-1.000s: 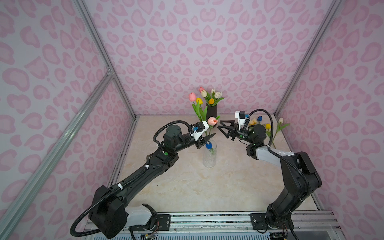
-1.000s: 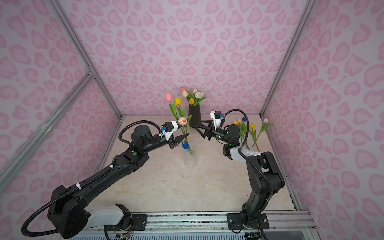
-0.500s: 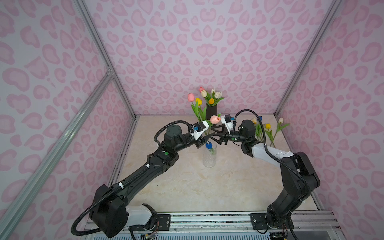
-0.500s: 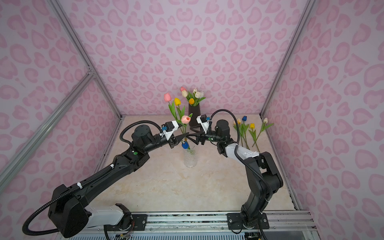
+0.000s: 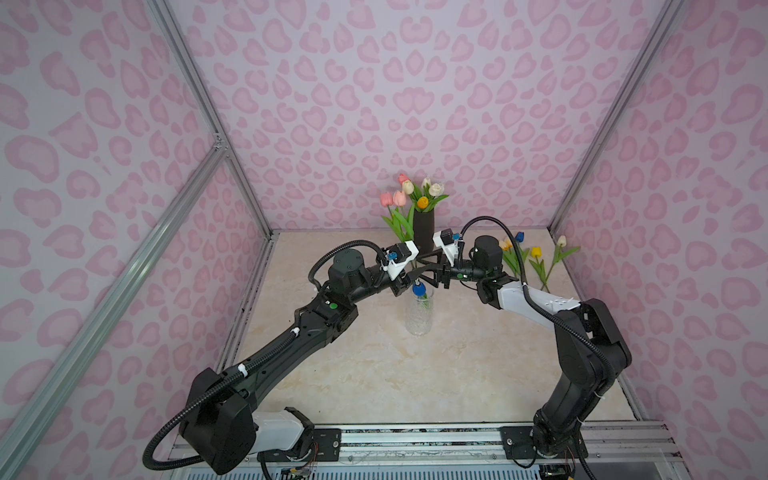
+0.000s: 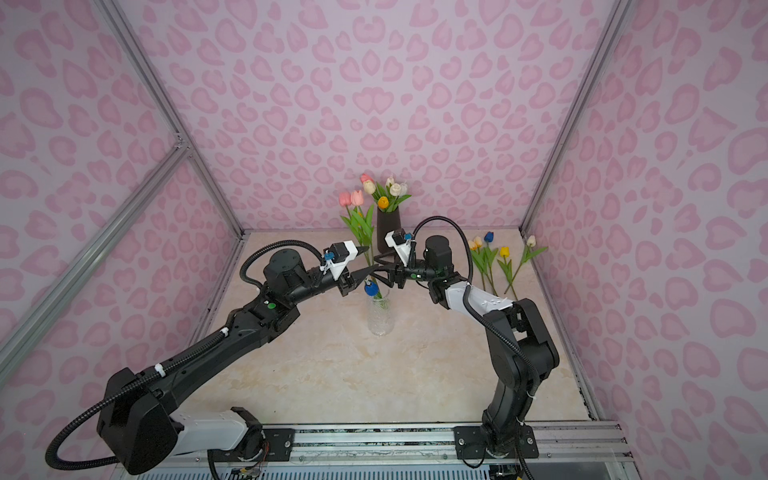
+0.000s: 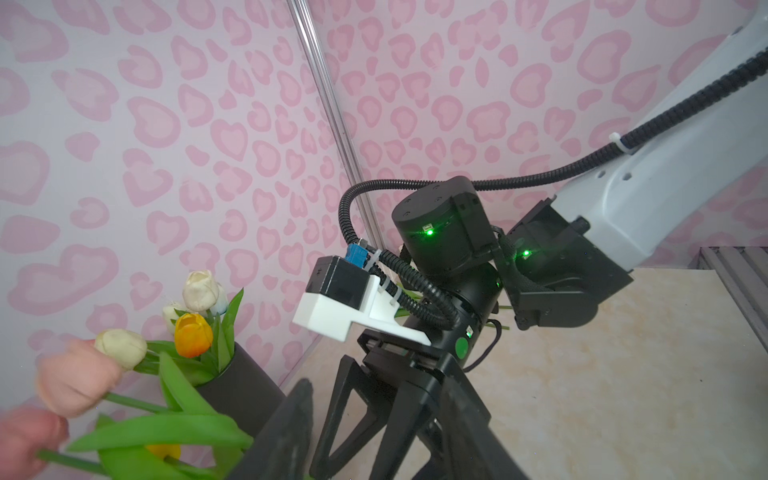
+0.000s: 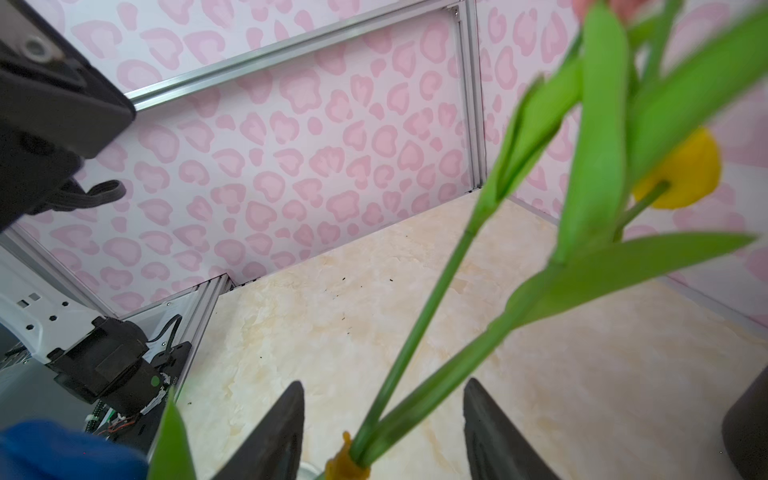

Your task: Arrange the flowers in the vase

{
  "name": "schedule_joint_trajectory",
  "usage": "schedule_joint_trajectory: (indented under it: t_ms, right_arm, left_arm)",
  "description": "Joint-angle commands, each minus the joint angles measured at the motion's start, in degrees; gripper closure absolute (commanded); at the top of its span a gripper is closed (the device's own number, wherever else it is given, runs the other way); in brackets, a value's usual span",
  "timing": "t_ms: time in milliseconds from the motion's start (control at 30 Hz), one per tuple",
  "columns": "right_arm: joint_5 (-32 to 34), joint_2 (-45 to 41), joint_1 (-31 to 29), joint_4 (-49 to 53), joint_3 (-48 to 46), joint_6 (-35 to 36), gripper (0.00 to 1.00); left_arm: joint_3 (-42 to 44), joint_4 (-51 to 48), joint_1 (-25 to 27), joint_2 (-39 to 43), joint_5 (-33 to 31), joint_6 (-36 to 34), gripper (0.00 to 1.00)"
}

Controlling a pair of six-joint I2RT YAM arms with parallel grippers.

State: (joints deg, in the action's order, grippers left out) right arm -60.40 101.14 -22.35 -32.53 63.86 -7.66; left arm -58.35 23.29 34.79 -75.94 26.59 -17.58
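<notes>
A clear glass vase (image 5: 419, 320) (image 6: 380, 320) stands mid-table with a blue tulip head (image 5: 419, 288) at its rim. Tall flowers rise from it: two pink heads (image 5: 392, 198) (image 6: 351, 198) in both top views, and a yellow head (image 8: 681, 170) in the right wrist view. Just above the rim my right gripper (image 5: 424, 268) (image 8: 382, 415) is open, its fingers (image 8: 282, 428) apart from the green stems (image 8: 419, 324) between them. My left gripper (image 6: 366, 259) (image 7: 378, 386) faces it from the other side with fingers apart. Whether it touches the stems is hidden.
A black vase (image 5: 424, 232) of white, cream and orange tulips stands at the back wall, right behind both grippers. Several loose tulips (image 5: 536, 257) lie on the table at the back right. Pink patterned walls close in three sides.
My right gripper has swung left from beside the vase to the stems above it. One pink head has swung up and left next to the other. The left arm has stayed put.
</notes>
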Motion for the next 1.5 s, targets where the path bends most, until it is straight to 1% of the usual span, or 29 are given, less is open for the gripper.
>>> schedule_joint_trajectory:
  t_ms: [0,100,133,167,267,333,400,467,533,567,667,733,767,833,900,1000,1100,1133,1200,1233,1300,1400,1467]
  right_arm:
    - [-0.9,0.8,-0.7,0.4,0.5,1.3,0.42]
    - [-1.0,1.7,-0.9,0.0,1.4,0.7,0.46]
    - [-0.9,1.9,-0.8,-0.4,1.5,0.5,0.51]
    - [-0.7,2.0,-0.9,-0.4,1.5,0.6,0.58]
    - [0.0,1.8,-0.6,-1.1,0.7,0.8,0.64]
    - [0.2,1.6,-0.5,-2.3,0.1,0.2,0.64]
    - [1.2,1.6,-0.3,-2.0,0.3,-0.2,0.63]
    - [3.3,1.0,-0.2,-1.4,0.6,-0.7,0.63]
    - [5.8,0.0,0.1,0.1,1.0,-0.9,0.59]
    - [6.3,-0.7,0.2,1.4,1.3,-0.5,0.56]
    - [13.9,-3.1,1.3,10.9,2.6,2.5,0.55]
    - [17.4,-4.1,2.7,15.3,2.9,2.6,0.55]
    - [18.3,-4.6,3.6,16.1,2.6,1.7,0.55]
    - [20.2,-5.5,4.9,17.2,2.0,0.3,0.54]
    - [22.9,-6.4,5.6,19.9,2.0,0.3,0.53]
    - [23.8,-7.4,6.1,21.2,1.0,0.8,0.52]
    - [28.4,-7.9,6.4,23.4,0.7,0.9,0.52]
    - [29.0,-7.9,6.8,24.1,0.6,1.2,0.53]
    - [29.7,-6.6,7.1,26.6,1.0,3.6,0.53]
    - [31.5,-5.2,7.0,29.7,1.9,5.3,0.54]
    - [32.5,-2.3,6.5,34.7,3.4,8.2,0.55]
    - [36.1,2.1,4.3,39.4,5.1,10.7,0.54]
    - [38.1,5.1,2.7,41.7,6.7,11.2,0.52]
  left_arm:
    - [-0.8,1.1,0.0,-0.2,0.6,-0.3,0.49]
    - [-1.1,1.1,0.0,-0.3,0.8,-0.3,0.49]
    - [-1.2,1.1,0.0,-0.3,0.8,-0.3,0.49]
    - [-1.1,1.1,0.0,-0.3,0.6,-0.3,0.49]
    - [-0.9,1.1,0.0,-0.1,0.3,-0.5,0.49]
    - [-0.6,1.1,0.0,0.3,-0.6,-0.5,0.49]
    - [-0.4,1.4,0.0,0.9,-3.8,0.3,0.48]
    - [-1.1,0.4,0.0,2.0,-8.5,1.3,0.48]
    - [-0.5,1.0,-0.3,3.6,-14.3,2.8,0.46]
    - [-0.2,1.2,-0.8,4.6,-16.5,4.2,0.46]
    - [2.4,1.8,-4.0,8.3,-19.4,10.8,0.45]
    - [5.5,3.4,-6.7,11.0,-19.1,15.9,0.43]
    - [7.4,3.6,-7.5,12.1,-19.0,16.8,0.42]
    - [10.0,3.1,-7.7,13.8,-20.3,16.6,0.38]
    - [12.2,2.7,-7.9,15.0,-19.8,16.4,0.34]
    - [14.8,3.4,-8.0,16.5,-19.3,16.9,0.34]
    - [15.3,2.9,-8.0,16.4,-18.9,16.9,0.34]
    - [15.4,2.8,-7.9,16.3,-18.5,16.7,0.34]
    - [16.5,3.6,-8.0,16.5,-17.2,16.2,0.33]
    - [17.2,4.0,-8.0,16.8,-16.9,16.1,0.33]
    - [18.4,4.3,-7.9,17.2,-16.0,15.7,0.33]
    - [19.5,3.3,-8.0,17.3,-15.3,15.4,0.32]
    - [20.0,2.9,-8.0,17.4,-14.6,15.3,0.32]
